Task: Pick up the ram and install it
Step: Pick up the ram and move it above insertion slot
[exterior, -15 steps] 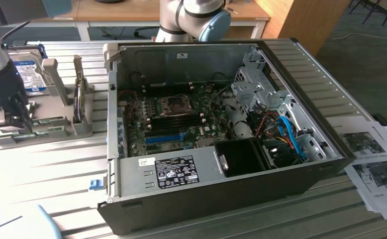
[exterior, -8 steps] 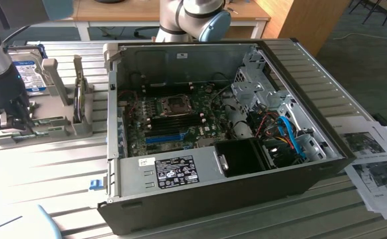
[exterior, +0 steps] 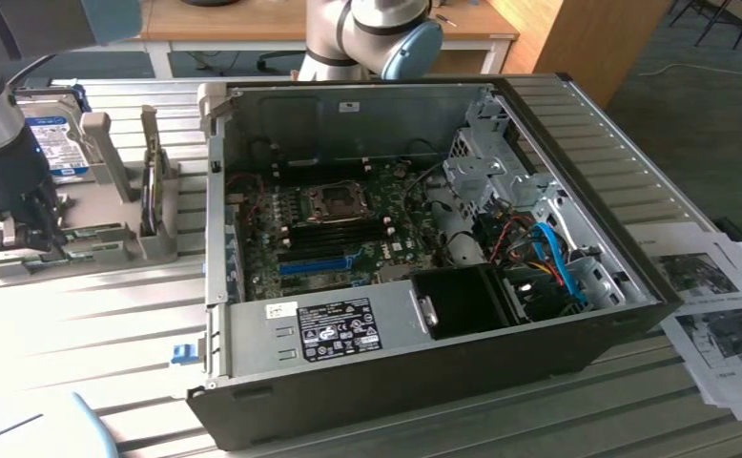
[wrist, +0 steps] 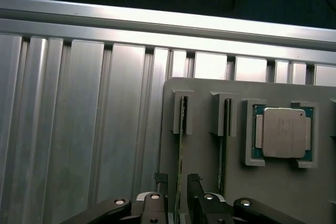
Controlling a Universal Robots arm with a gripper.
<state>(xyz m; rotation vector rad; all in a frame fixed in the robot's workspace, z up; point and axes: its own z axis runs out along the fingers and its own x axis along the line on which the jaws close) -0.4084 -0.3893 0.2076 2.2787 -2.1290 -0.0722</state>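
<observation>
The pincer (wrist: 177, 181) straddles the upright ram (wrist: 181, 145) in its grey holder (wrist: 273, 192), jaws slightly apart.

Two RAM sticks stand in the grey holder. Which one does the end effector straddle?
The RAM stick farther from the CPU: the end effector straddles its end, while the other stick stands beside the CPU.

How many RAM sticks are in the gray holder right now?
2. One ram stands edge-up inside the open gripper; the second ram stands beside it, between it and the processor. More may sit out of frame.
</observation>
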